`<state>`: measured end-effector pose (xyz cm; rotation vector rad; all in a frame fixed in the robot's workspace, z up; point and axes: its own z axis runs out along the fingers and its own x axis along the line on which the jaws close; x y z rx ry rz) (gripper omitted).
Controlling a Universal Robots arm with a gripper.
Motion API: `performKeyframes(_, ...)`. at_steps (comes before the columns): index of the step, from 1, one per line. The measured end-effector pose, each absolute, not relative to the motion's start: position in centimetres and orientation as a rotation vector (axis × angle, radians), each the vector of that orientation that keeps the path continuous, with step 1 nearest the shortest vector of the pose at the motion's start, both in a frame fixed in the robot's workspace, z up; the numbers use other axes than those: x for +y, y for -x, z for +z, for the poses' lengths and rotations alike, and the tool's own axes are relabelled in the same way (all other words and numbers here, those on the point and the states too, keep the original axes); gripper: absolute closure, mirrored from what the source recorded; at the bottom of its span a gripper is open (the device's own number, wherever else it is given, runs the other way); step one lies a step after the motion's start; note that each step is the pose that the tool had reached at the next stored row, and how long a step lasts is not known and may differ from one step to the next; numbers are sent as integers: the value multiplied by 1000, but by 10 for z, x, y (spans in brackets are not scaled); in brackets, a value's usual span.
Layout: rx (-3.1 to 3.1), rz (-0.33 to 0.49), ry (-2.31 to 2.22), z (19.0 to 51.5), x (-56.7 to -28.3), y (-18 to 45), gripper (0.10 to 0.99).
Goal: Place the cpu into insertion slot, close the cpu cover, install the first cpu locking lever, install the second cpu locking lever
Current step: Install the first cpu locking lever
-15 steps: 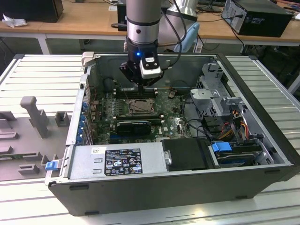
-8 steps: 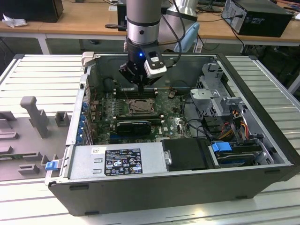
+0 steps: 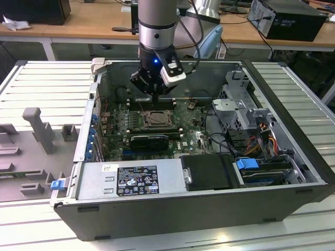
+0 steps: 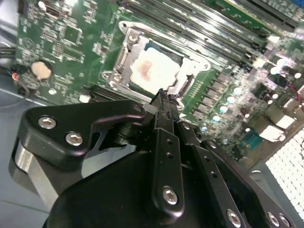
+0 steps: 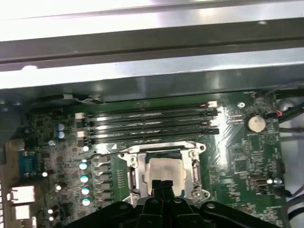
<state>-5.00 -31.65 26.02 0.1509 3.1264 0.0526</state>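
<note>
Cpu (image 5: 164,170): seated in insertion slot (image 5: 134,176), cpu cover (image 5: 161,148) closed over it. Gripper (image 5: 161,183) jaws closed, empty, tips just above chip edge. Chip likely light, rigid, fragile; best held by edges

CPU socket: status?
Gripper shut, empty, at cover edge. CPU seated in slot, cover down. Nothing in the way.
</note>
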Motion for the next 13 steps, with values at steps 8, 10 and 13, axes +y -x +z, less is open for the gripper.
performKeyframes(8, 3127, 56, -149, 260, -316, 96, 976)
performKeyframes(10, 3127, 56, -148, 260, -316, 102, 976)
performKeyframes(13, 3127, 56, -148, 258, -314, 105, 976)
